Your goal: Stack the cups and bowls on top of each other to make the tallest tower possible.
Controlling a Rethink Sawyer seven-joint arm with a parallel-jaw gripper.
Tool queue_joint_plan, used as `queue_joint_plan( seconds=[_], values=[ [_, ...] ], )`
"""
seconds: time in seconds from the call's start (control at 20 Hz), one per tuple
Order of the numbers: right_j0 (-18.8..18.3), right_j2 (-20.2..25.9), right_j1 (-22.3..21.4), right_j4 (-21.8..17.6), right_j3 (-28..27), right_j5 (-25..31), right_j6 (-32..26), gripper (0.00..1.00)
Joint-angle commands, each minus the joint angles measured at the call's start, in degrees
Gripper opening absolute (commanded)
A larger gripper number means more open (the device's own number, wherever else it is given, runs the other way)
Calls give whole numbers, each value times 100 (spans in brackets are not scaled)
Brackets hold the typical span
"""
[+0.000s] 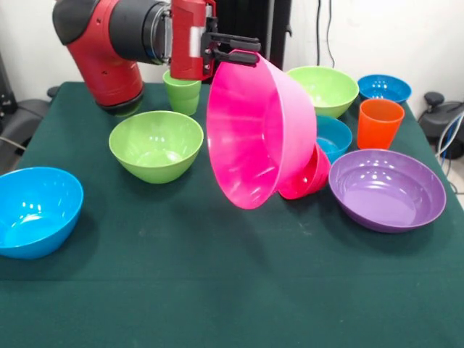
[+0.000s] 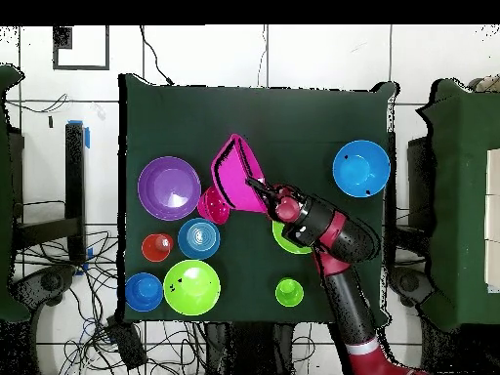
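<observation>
Nearest you in the front view, the dark green table cloth [image 1: 217, 290] lies bare, with a blue bowl [image 1: 36, 210] at its left edge. Further back you'll find a lime green bowl [image 1: 156, 145] on the left and the wide purple bowl [image 1: 387, 190] on the right. Between them the big pink bowl [image 1: 254, 134] hangs tilted on its side, off the cloth, its rim clamped in the gripper [image 1: 233, 51]. The small red-pink bowl [image 1: 308, 176] sits just behind it, beside another blue bowl [image 1: 335, 136]. Beyond those you'll see the orange cup [image 1: 378, 123], a second lime green bowl [image 1: 325, 90], a third blue bowl [image 1: 384, 88] and the light green cup [image 1: 182, 92]. Behind the table are a white wall [image 1: 377, 36] and hanging cables [image 1: 322, 32].
</observation>
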Motion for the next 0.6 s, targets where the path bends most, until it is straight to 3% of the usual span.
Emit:
queue_joint_plan(
  seconds=[0.05,0.45,0.6],
  values=[
    [340,-537,-69,628,-337,680,-256,0],
    [527,-572,-297,987,-476,1208,-349,0],
    [686,-567,-462,1212,-642,1674,-405,0]
  ],
)
